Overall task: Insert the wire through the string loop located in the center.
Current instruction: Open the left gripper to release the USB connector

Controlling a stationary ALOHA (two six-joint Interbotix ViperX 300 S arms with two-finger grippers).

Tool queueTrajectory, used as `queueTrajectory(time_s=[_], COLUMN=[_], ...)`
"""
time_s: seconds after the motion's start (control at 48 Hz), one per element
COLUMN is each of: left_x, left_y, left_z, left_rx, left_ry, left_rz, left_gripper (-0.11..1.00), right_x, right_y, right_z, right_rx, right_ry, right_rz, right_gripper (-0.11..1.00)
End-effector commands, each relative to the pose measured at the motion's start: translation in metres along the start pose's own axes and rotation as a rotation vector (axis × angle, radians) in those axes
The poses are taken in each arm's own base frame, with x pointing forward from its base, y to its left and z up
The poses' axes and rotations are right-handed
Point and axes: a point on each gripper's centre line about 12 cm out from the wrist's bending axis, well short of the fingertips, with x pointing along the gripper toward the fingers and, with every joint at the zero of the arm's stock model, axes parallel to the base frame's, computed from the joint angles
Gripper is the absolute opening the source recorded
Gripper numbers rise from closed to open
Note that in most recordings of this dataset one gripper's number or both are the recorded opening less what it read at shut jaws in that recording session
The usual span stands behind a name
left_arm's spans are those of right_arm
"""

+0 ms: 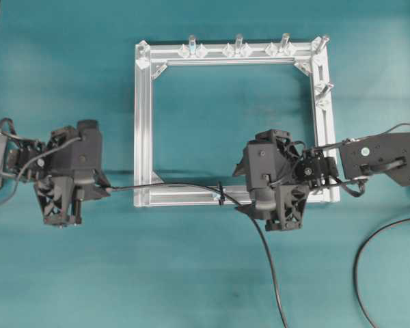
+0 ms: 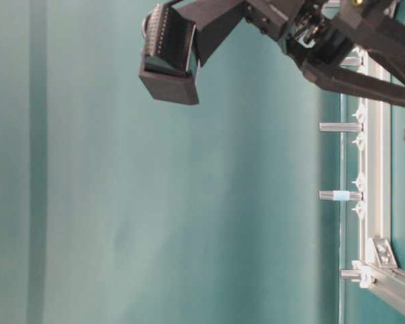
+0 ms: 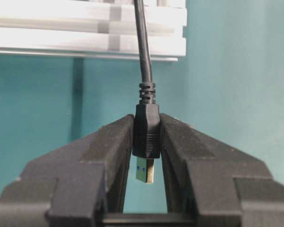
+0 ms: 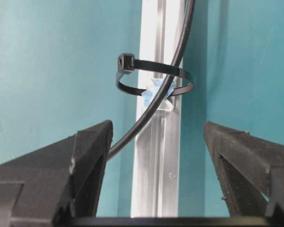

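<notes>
Left gripper (image 3: 146, 142) clamped on plug of wire (image 1: 171, 185), lower left of overhead view. Wire runs through loop (image 4: 154, 78) on frame (image 1: 142, 123) bottom rail, centre. Right gripper (image 4: 156, 142) wide open, empty, just beside loop.

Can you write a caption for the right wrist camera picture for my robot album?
The wire runs through the zip-tie loop on the silver rail while the open right tool waits.

frame (image 1: 143, 123) interior: bare surface (image 1: 225, 116), open room | back rail: upright pegs (image 1: 238, 43) block low passes | front rail: loop (image 1: 221, 193) with wire (image 1: 171, 185) threaded through, right tool (image 1: 249, 195) wide open just beside it | left of frame: taut wire spans to left tool (image 1: 104, 186) | front right: wire trails across surface
</notes>
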Motion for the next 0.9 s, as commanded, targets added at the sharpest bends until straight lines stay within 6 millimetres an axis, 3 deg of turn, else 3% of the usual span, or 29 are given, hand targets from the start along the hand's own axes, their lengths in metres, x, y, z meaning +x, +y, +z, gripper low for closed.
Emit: queueTrajectory(time_s=[0.0,0.271,0.375,0.875], left_x=[0.006,0.022,0.022,0.02], left_y=[-0.007,-0.009,-0.008,-0.01], left_z=[0.006,-0.002,-0.004,-0.001], left_rx=[0.004,0.003,-0.028,-0.051], left_ry=[-0.01,0.05,0.057,0.05], left_rz=[-0.015,-0.007,-0.004,-0.007], left_gripper=[0.2,0.17,0.13,0.14], right_x=[-0.008,-0.008,-0.008,-0.008], right_y=[0.003,0.007,0.007,0.007], right_z=[0.011,0.012,0.012,0.01], right_rx=[-0.001,-0.005,-0.007,-0.007], right_ry=[-0.041,-0.043,-0.043,-0.038], right_rz=[0.011,0.018,0.019,0.018], right_gripper=[0.78,0.78,0.78,0.78])
